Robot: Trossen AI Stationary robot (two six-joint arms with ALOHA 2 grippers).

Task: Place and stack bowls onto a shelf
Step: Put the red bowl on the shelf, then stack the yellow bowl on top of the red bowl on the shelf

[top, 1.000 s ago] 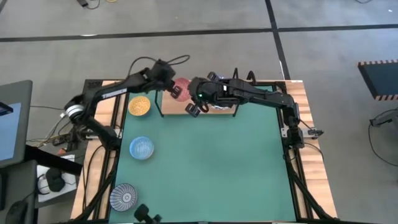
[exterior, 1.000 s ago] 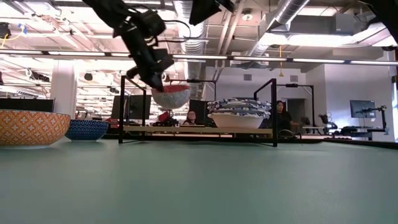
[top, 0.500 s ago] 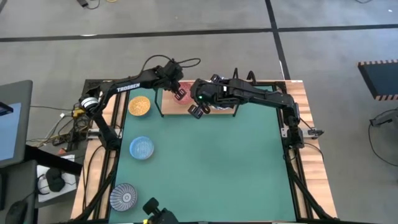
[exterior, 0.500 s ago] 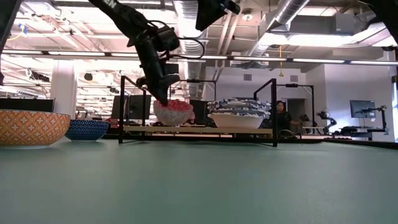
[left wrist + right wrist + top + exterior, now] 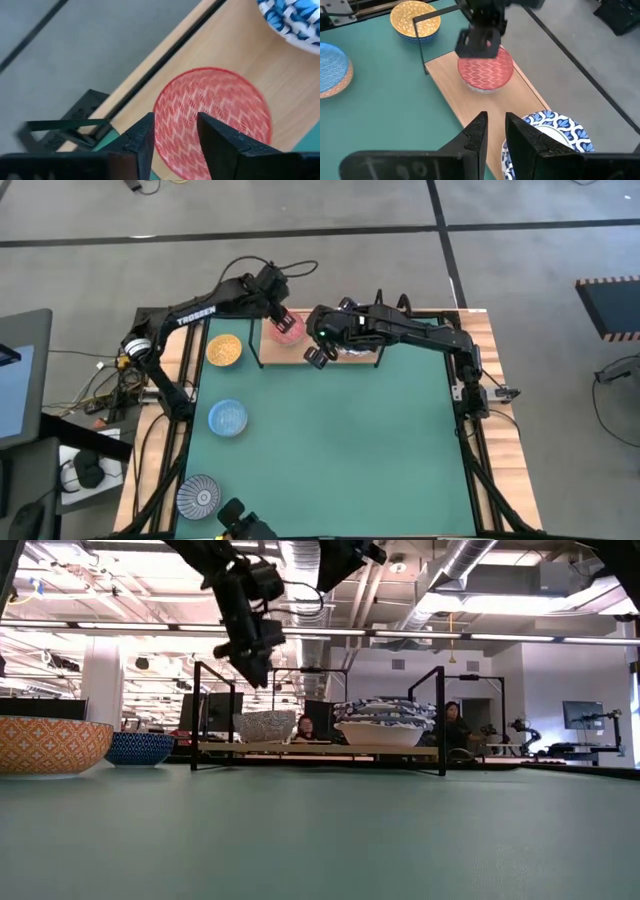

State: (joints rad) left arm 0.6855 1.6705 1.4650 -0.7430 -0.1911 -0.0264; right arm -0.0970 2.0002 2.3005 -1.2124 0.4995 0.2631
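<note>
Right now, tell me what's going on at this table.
The left gripper has just let go of the red bowl on the wooden shelf and hangs open just above it. The bowl sits at the shelf's left end, beside the stack of blue-and-white bowls. The right gripper hovers over the shelf's front edge, holding nothing. The yellow bowl, light blue bowl and grey-blue patterned bowl wait on the green mat.

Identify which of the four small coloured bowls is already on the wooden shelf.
The red bowl: it sits on the shelf beside the white stack; the yellow, light blue and patterned bowls are on the green mat.
</note>
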